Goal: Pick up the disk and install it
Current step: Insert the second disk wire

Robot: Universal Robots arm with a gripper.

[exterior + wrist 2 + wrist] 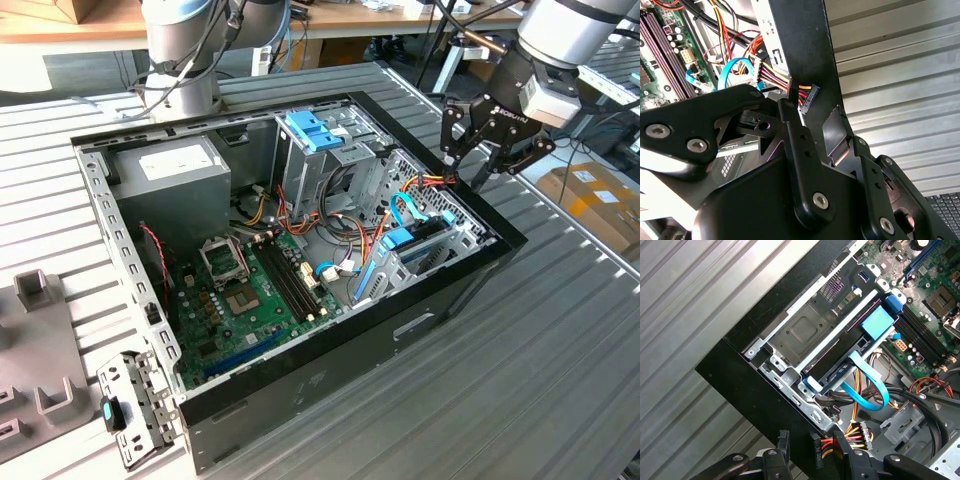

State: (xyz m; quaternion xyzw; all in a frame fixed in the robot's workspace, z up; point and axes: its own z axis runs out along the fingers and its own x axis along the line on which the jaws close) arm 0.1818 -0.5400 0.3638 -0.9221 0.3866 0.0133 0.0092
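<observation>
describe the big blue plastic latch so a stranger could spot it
Start at the open black computer case. At its far side stands a metal drive cage; the blue latch caps it. Unlike the thin blue cable, it is wide with finger slots.

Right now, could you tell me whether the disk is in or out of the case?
In: the disk sits inside the drive cage.

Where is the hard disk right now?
The disk sits in the drive cage inside the computer case, toward the exterior view's right, just below the gripper beside the light blue cable.
</observation>
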